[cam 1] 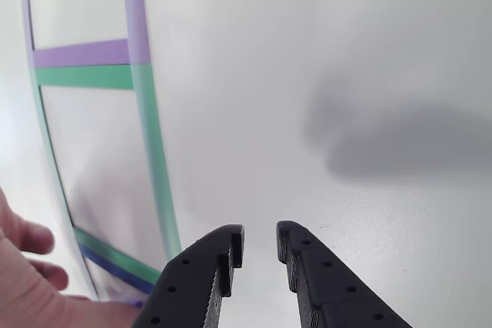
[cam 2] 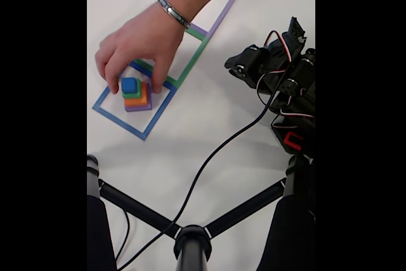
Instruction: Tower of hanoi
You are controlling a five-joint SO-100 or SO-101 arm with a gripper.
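Note:
A stack of square blocks stands inside the blue taped square (cam 2: pixel 120 122) in the fixed view: a small blue block (cam 2: pixel 129 85) on top, green below it, then orange (cam 2: pixel 136 99), with purple (cam 2: pixel 138 107) at the bottom. A person's hand (cam 2: pixel 136 42) rests on the far side of the stack, fingers touching it. My gripper (cam 2: pixel 229 68) hovers well to the right of the stack, pointing left. In the other view its black ridged fingers (cam 1: pixel 260 232) stand slightly apart with nothing between them over bare white table.
A green taped square (cam 2: pixel 190 61) and a purple taped square (cam 2: pixel 222 7) continue the row beyond the blue one. Green tape (cam 1: pixel 157 167) and purple tape (cam 1: pixel 81 54) show left of the gripper. A black cable (cam 2: pixel 216 150) and tripod legs (cam 2: pixel 190 239) cross the near table.

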